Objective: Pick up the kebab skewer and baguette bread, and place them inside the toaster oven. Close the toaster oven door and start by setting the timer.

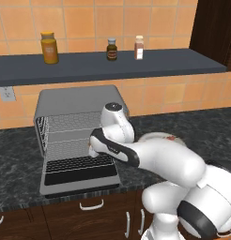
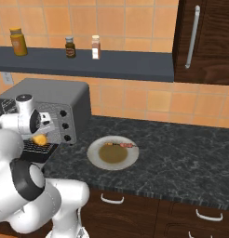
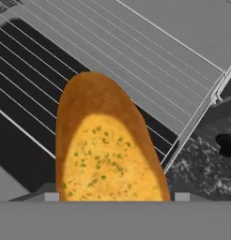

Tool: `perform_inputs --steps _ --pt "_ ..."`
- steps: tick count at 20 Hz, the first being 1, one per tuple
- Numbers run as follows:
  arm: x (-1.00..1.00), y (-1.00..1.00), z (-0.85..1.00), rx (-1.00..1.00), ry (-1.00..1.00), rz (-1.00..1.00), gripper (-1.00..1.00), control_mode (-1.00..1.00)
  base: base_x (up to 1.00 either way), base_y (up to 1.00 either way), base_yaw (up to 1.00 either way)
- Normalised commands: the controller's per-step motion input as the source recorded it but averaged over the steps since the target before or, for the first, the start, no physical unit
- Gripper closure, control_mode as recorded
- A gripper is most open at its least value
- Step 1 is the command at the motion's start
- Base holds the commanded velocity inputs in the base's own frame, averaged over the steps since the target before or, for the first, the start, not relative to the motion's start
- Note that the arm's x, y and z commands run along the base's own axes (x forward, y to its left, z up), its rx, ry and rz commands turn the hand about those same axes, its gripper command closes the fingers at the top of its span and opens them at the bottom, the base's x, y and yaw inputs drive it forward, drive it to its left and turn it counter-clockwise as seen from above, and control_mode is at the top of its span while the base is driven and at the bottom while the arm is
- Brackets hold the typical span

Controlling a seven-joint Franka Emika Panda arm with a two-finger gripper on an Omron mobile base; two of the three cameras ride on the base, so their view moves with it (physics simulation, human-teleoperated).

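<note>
Gripper [image 2: 40, 138] clamped wide on baguette bread [image 3: 105, 150], long axis pointing into the toaster oven [image 1: 80, 117] over its rack.

No legible text, brand, number or sign is presented. Labels are carried by the three jars on the shelf [image 1: 112, 65]: the orange jar [image 1: 49, 48], the dark jar [image 1: 111, 49] and the white-and-red jar [image 1: 139, 48]; their markings are too small to be read.
</note>
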Motion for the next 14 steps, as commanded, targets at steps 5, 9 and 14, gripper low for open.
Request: perform_inputs --steps 5,9,14 --pt "0.09 0.18 -0.01 0.02 0.00 -0.09 1.00 -1.00 0.00 0.00 0.00" --pt "0.00 -0.06 -0.22 0.01 0.00 -0.01 1.00 -1.00 0.00 0.00 0.00" --pt "0.01 0.00 -0.45 0.01 0.00 -0.02 1.00 -1.00 0.00 0.00 0.00"
